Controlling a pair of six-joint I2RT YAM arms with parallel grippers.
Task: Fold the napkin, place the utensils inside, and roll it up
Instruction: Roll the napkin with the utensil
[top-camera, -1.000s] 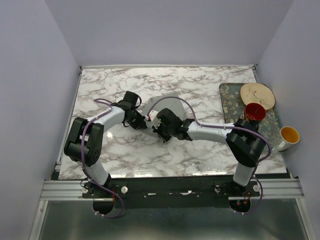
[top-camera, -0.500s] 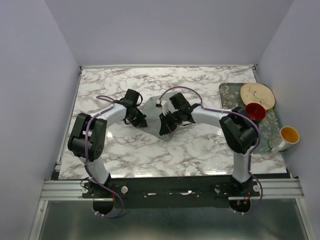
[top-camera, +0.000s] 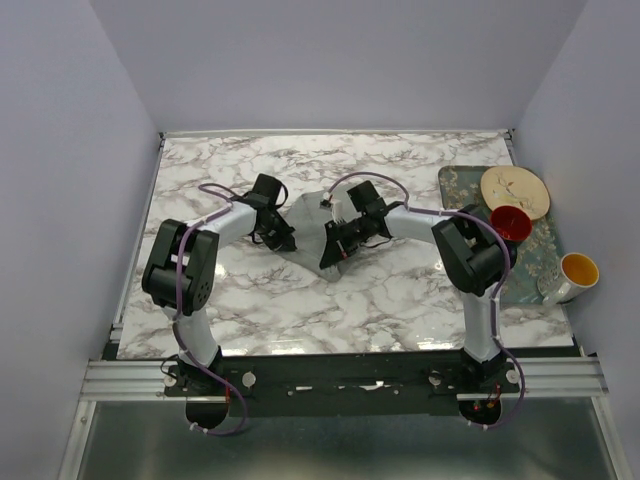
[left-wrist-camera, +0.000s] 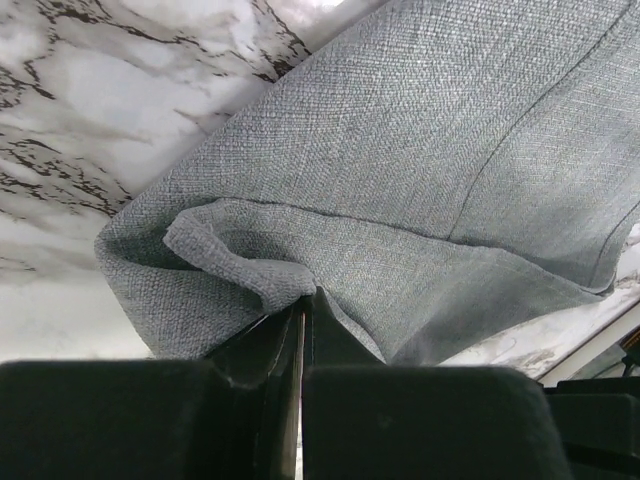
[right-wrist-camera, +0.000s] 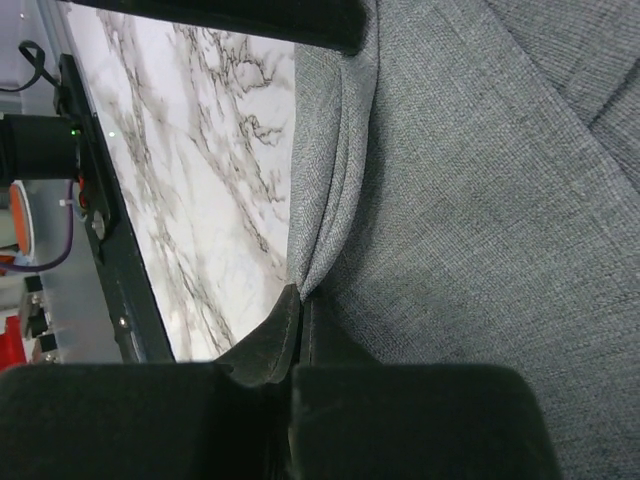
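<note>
Both tools clamped on the napkin (top-camera: 308, 212): left gripper (left-wrist-camera: 302, 318) pinches a curled hem at its tips, right gripper (right-wrist-camera: 298, 300) a doubled edge. The cloth sits between the two tools, bunched and partly off the table (top-camera: 250, 300). My read: fold under way, not laid flat; utensils and roll not yet done. I see no utensils anywhere. Tray (top-camera: 455, 185) well off to the right gripper's right, with plate (top-camera: 514, 190) and red cup (top-camera: 509, 222), mug (top-camera: 578, 272) at its edge. Nothing blocks the cloth; wrists are close together
</note>
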